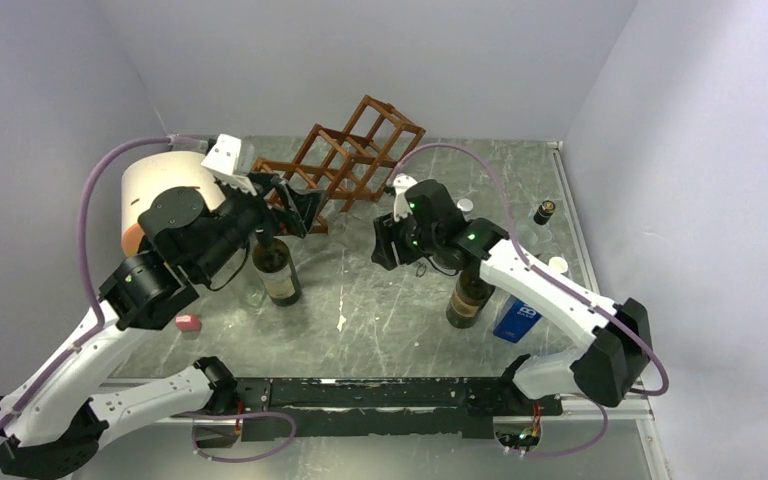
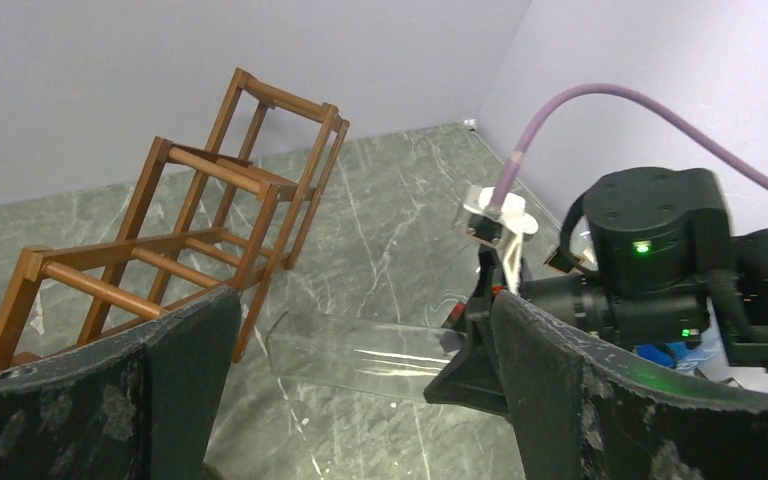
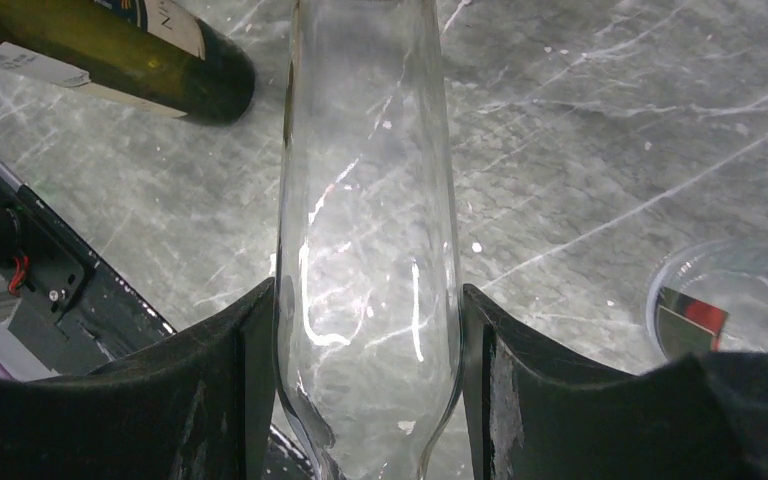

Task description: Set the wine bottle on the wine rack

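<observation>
Zero bottles racked yet. Over the middle of the counter (image 1: 380,310) the right gripper (image 3: 365,330) clamps the clear wine bottle (image 3: 370,180), roughly level. Beside it the left gripper (image 2: 360,420) gapes, empty. At the far edge stands the wine rack (image 1: 355,160); slotting into a cell remains.

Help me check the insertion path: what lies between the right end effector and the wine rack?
The clear glass bottle that the right end effector holds, pointing toward the wine rack; the left wrist view shows it.
</observation>
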Robot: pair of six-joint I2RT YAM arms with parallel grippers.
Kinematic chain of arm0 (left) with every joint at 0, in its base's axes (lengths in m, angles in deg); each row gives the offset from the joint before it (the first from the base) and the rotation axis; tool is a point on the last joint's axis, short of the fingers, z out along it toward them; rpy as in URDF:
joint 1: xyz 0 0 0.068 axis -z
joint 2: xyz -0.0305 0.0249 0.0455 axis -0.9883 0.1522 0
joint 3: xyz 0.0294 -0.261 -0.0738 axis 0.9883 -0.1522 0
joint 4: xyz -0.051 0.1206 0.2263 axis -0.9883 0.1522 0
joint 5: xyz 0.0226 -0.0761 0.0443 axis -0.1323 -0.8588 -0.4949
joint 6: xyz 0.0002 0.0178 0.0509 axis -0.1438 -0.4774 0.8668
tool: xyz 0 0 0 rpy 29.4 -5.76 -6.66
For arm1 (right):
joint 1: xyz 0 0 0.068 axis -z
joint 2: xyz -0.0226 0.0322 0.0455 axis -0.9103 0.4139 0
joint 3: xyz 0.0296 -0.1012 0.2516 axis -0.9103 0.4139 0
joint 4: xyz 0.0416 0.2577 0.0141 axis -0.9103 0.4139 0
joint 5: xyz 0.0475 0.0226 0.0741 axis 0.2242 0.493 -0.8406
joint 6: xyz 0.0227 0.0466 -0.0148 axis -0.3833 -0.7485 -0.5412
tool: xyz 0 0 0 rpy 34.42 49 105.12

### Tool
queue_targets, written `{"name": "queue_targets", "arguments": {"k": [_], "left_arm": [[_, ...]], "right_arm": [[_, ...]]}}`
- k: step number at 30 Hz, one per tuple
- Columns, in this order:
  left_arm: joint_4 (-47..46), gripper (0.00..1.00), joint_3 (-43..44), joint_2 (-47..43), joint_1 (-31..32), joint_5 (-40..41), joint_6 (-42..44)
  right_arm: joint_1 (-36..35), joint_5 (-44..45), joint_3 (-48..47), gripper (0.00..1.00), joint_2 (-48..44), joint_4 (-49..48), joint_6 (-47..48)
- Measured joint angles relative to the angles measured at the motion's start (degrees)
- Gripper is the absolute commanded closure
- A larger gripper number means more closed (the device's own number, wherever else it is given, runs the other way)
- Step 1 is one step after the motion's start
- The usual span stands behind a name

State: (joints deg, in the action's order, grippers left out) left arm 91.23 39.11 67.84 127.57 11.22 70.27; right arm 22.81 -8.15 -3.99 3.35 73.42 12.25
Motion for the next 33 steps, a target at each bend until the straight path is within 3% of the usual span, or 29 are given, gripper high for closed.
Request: {"name": "queue_targets", "arguments": {"k": [9,24,33], "left_arm": [[2.6,0.01,-0.2,0.7,0.0,0.3,-0.4],[7.0,0.01,1.2,4.6,0.0,0.2,-0.2],[7.0,0.01,2.3,7.9,0.0,-1.1,0.0]], "right_arm": [[-1.6,3.3,0.0,1.00,8.3,-5.2,-1.8],[-1.7,3.9,1.1,1.00,12.4,-15.1,-5.8],[-1.7,4.2,7.2,1.00,13.8,-27.8,-9.4]]}}
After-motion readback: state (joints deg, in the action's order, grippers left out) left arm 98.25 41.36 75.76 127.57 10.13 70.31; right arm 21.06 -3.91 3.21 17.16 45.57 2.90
